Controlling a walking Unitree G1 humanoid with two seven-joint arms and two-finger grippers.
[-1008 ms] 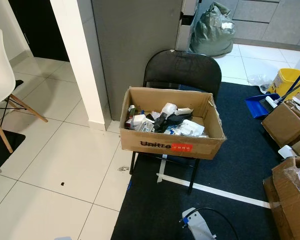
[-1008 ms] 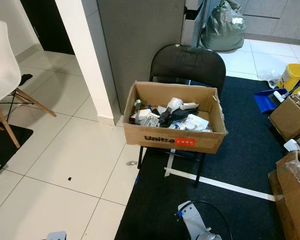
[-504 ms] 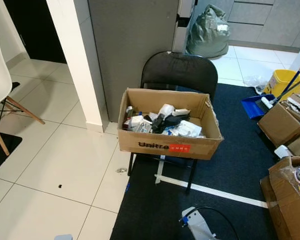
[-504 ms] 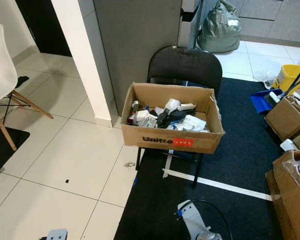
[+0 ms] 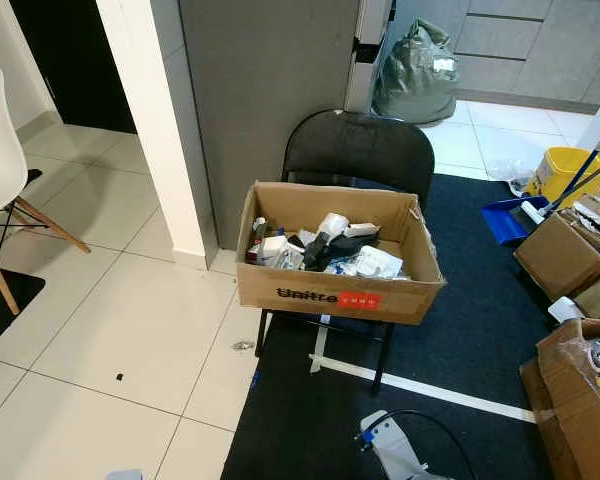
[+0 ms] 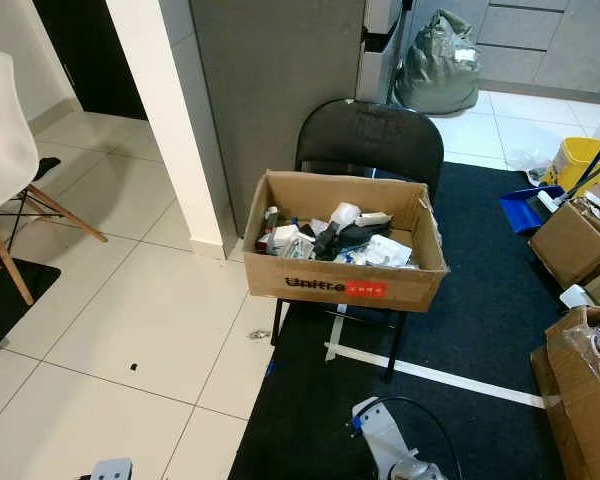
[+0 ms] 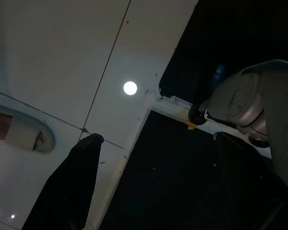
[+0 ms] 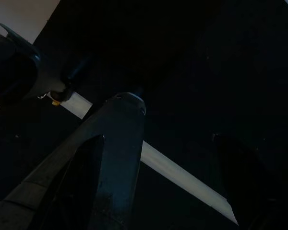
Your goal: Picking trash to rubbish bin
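A cardboard box (image 5: 337, 295) printed "Unitree" stands on a black folding chair (image 5: 358, 150) and holds several pieces of trash (image 5: 325, 245): white wrappers, bottles and dark scraps. A small crumpled scrap (image 5: 243, 346) lies on the white tile by the chair's front left leg. Both arms hang low. My left gripper (image 7: 156, 177) is open over the seam between tile and black mat. My right gripper (image 8: 158, 177) is open over the black mat and its white tape line (image 8: 182, 177). Nothing is between either pair of fingers.
A white pillar (image 5: 155, 130) and grey wall stand behind the chair. A white chair (image 5: 0, 150) is at the left. At the right are cardboard boxes (image 5: 560, 255), a blue dustpan (image 5: 505, 215) and a yellow bucket (image 5: 570, 165). A stuffed grey-green bag (image 5: 415, 75) sits at the back.
The whole picture has shifted a little, so the camera has moved. The box, chair and floor scrap stay where they were.
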